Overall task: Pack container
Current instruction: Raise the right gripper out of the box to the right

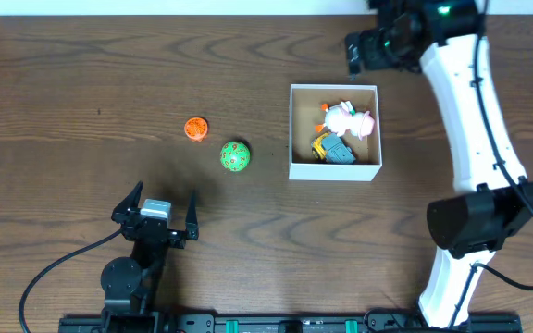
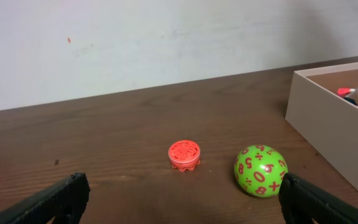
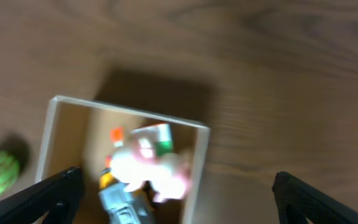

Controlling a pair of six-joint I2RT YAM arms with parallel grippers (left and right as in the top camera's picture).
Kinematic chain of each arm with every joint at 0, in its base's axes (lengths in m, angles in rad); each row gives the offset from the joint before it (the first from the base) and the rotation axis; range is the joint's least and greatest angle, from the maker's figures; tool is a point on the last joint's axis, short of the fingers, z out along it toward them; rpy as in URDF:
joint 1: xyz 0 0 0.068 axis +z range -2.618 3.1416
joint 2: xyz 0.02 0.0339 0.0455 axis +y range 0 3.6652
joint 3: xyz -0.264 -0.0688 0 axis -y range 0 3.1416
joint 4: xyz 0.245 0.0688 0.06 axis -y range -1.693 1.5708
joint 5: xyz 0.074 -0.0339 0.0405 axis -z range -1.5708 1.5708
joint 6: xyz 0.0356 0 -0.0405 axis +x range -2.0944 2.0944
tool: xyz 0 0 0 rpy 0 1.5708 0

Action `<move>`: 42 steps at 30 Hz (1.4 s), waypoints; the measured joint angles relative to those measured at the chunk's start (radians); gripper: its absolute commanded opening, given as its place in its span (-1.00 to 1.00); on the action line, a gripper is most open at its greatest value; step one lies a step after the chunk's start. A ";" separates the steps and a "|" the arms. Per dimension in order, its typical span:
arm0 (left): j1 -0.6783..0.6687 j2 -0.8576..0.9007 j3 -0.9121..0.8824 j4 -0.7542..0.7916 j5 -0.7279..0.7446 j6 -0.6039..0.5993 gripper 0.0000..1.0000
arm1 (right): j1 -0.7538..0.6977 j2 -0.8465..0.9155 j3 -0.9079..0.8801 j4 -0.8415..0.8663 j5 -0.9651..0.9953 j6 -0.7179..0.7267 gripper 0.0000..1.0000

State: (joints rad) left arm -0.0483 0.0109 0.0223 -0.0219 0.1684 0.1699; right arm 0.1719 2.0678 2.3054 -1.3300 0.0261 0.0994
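Note:
The container [image 1: 291, 129] is a square white-walled box with a brown inside, right of the table's middle. A white and pink toy [image 1: 345, 117] and a grey and yellow toy [image 1: 333, 148] lie in it. A green ball with red numbers [image 1: 234, 156] and an orange ridged disc [image 1: 195, 129] lie on the table to its left. My left gripper [image 1: 155, 215] is open and empty near the front, with the ball [image 2: 260, 170] and disc [image 2: 184, 154] ahead of it [image 2: 182, 199]. My right gripper [image 1: 357, 54] is open and empty, high above the container's far edge [image 3: 126, 112].
The wooden table [image 1: 81, 83] has dark brown grain. The right arm's white links [image 1: 470, 102] run along the right side of the container. A black cable [image 1: 54, 268] trails from the left gripper toward the front edge.

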 measured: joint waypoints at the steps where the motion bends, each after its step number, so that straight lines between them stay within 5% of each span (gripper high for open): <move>1: 0.000 0.000 0.000 0.000 0.000 0.000 0.96 | -0.020 -0.001 0.014 -0.018 0.017 0.011 0.98; 14: 0.000 0.000 0.000 0.000 0.000 0.000 0.96 | -0.325 -0.003 -0.109 -0.145 0.061 0.070 0.98; 27: 0.000 0.000 0.000 0.000 0.000 0.000 0.96 | -0.337 -0.003 -0.380 0.011 0.031 0.076 0.98; 42: 0.000 0.000 0.000 0.000 0.000 0.000 0.96 | -0.337 -0.002 -0.391 0.012 0.031 0.076 0.99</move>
State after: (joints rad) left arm -0.0483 0.0109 0.0223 -0.0223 0.1684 0.1699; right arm -0.1650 2.0655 1.9144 -1.3178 0.0566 0.1757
